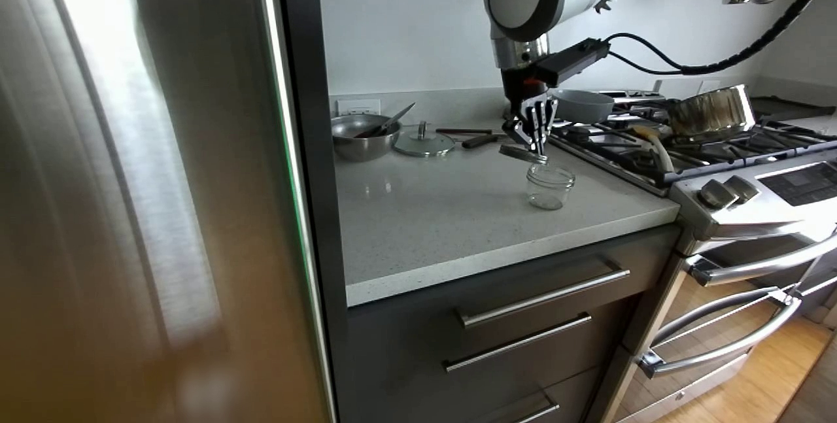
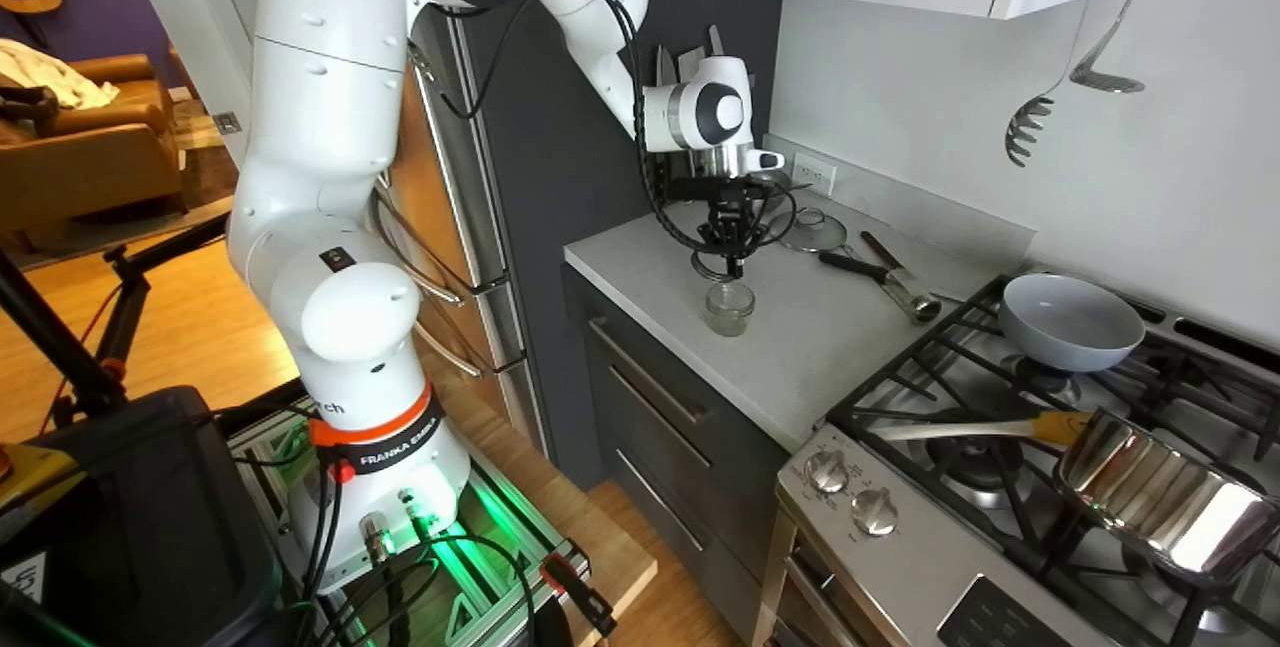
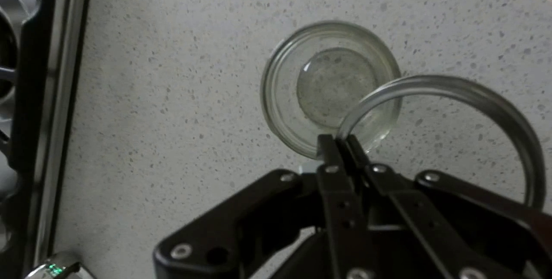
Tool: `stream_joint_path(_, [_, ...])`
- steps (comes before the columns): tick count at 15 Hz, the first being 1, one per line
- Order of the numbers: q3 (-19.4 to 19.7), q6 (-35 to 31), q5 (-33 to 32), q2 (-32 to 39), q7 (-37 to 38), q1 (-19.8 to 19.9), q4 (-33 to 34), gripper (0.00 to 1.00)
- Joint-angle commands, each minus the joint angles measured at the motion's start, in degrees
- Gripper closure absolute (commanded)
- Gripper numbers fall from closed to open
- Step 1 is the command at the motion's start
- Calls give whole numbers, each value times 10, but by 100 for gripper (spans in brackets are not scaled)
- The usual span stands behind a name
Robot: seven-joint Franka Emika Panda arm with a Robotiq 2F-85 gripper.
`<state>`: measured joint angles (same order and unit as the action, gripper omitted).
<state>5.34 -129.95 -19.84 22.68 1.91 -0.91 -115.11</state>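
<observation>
pincer [image 3: 339, 139] pinches metal ring [image 3: 448, 85] by its edge, glass jar [image 3: 332, 87] below pincer. looks like alignment step; next move likely needs ring centred over jar.

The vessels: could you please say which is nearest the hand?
The glass jar, just below the hand; the pot, grey bowl and metal bowl stand farther away.
</observation>
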Motion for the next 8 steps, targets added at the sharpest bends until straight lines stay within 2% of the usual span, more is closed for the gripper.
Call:
stream_joint_path(1, [13, 5, -31, -45, 50, -11, -46, 98])
stream_joint_path(8, [17, 63, -56, -46, 153, -16, -48, 98])
